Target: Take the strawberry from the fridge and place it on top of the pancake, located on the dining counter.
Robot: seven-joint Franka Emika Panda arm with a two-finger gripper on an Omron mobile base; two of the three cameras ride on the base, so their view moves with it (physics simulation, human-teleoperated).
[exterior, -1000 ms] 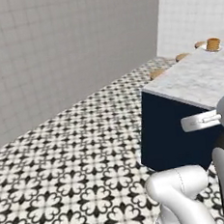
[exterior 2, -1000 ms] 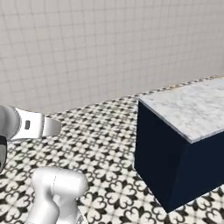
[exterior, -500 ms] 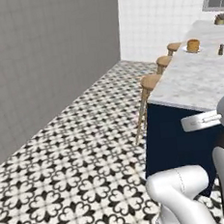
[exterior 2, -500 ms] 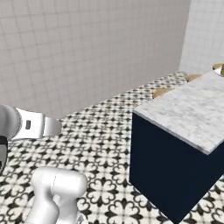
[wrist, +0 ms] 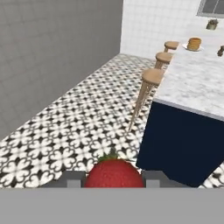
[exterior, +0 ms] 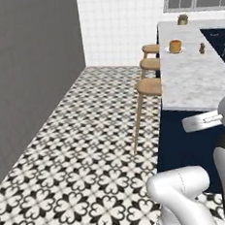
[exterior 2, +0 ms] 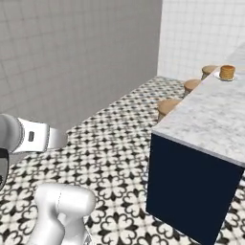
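The strawberry (wrist: 114, 173) sits red and large at the bottom of the hand view, with my gripper (wrist: 113, 178) shut on it, a dark finger tip on each side. The pancake (exterior: 175, 46) is a golden-brown stack on a small white plate far along the dining counter (exterior: 191, 80), near its stool side. The pancake (exterior 2: 227, 72) also shows at the far end of the dining counter (exterior 2: 213, 122) in the right base view, and the pancake (wrist: 194, 43) appears at the upper right of the hand view on the dining counter (wrist: 197, 85).
Three round wooden stools (exterior: 149, 86) line the counter's left side over patterned black-and-white floor tiles. A grey wall (exterior: 28, 74) runs along the left. A small dark object (exterior: 202, 48) and a potted item (exterior: 182, 19) stand further along the counter.
The base has turned, so the whole scene swung: the counter now runs lengthwise ahead, with stools and pancake plate in fuller sight. The arm holds the same pose.
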